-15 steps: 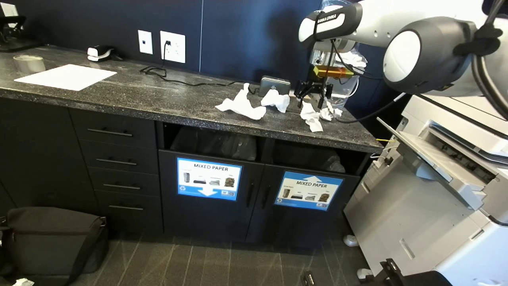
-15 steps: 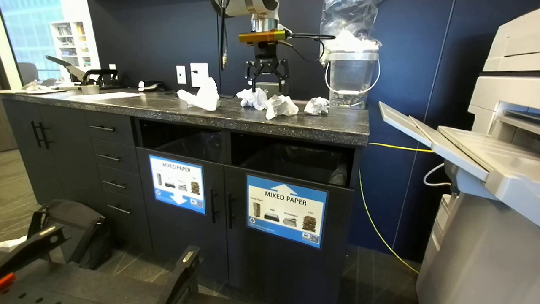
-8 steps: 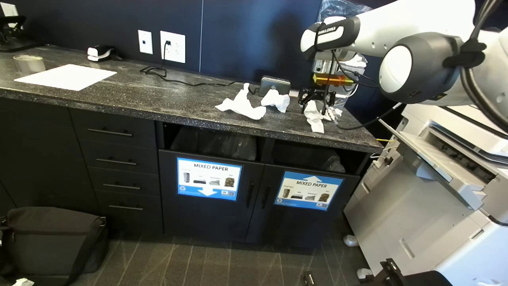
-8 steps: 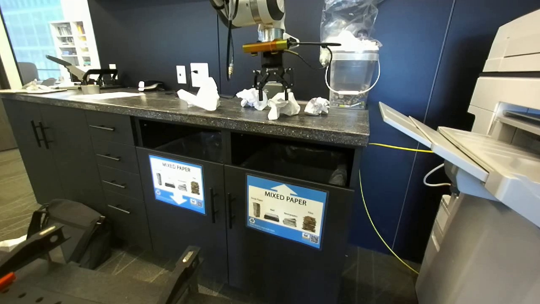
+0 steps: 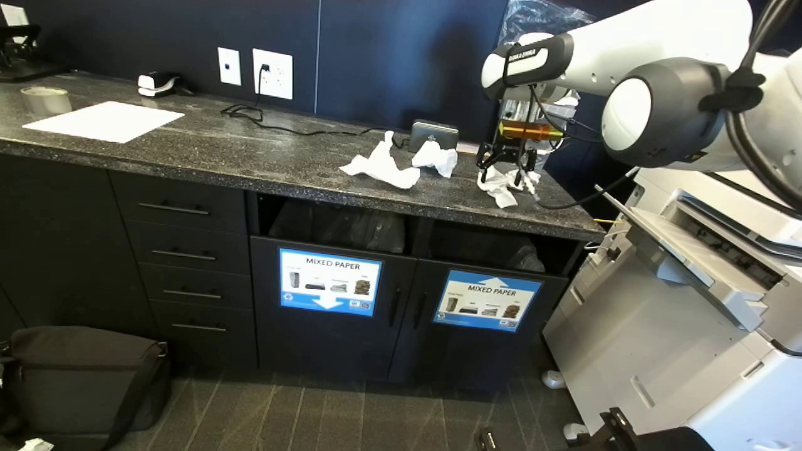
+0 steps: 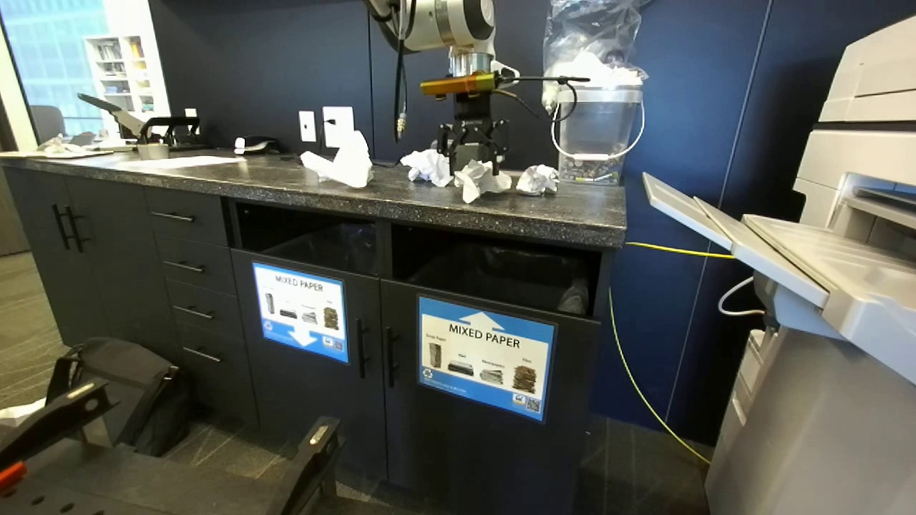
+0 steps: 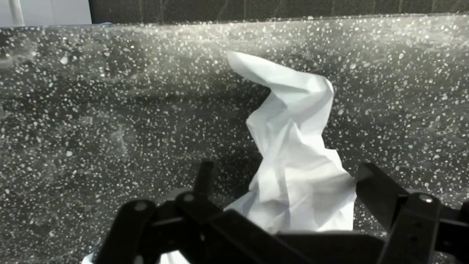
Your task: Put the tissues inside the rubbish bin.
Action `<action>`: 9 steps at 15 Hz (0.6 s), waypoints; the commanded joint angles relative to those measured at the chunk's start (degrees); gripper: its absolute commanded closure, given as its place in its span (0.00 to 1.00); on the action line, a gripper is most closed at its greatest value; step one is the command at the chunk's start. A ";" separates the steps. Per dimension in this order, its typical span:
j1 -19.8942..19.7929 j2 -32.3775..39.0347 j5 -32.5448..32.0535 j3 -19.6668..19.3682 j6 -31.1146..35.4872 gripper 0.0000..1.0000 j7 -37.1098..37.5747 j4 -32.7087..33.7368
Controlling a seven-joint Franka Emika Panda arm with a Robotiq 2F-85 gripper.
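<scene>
From where I stand, the crumpled tissue (image 7: 298,154) lies on the dark counter (image 6: 580,204) with the robot's gripper (image 7: 287,173) around it. The two fingers (image 7: 372,183) are spread wide, one on each side of the tissue, and they pinch nothing. On one side the tissue comes right up to a finger; I can't tell if they touch. On the tissue's other side there is a gap.

I would slide the gripper a tiny bit so the tissue sits in the middle. Then I would close on its fat, bunched part, not on its thin tail. I can't tell how much room is under the fingers, so any going down should be slow. The tissue looks soft and may slip, so squeeze tight before lifting.

Another wad (image 6: 537,180) sits near the tissue on one side, and a third wad (image 6: 427,168) and a big floppy tissue (image 6: 343,168) lie past its other side. Best not to catch those too.

The rubbish bin (image 6: 486,447) is below the tissue, its wide slot straight under it. Lift the tissue up, bring it out past the counter, then go down and in through that slot.
</scene>
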 commanded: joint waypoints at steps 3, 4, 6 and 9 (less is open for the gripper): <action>-0.65 2.66 1.29 0.74 0.62 0.00 0.76 3.03; -0.72 2.75 1.47 0.75 0.70 0.00 0.77 3.01; -0.74 2.92 1.71 0.67 0.97 0.00 0.97 2.96; -0.84 3.15 1.81 0.68 1.46 0.00 1.07 3.00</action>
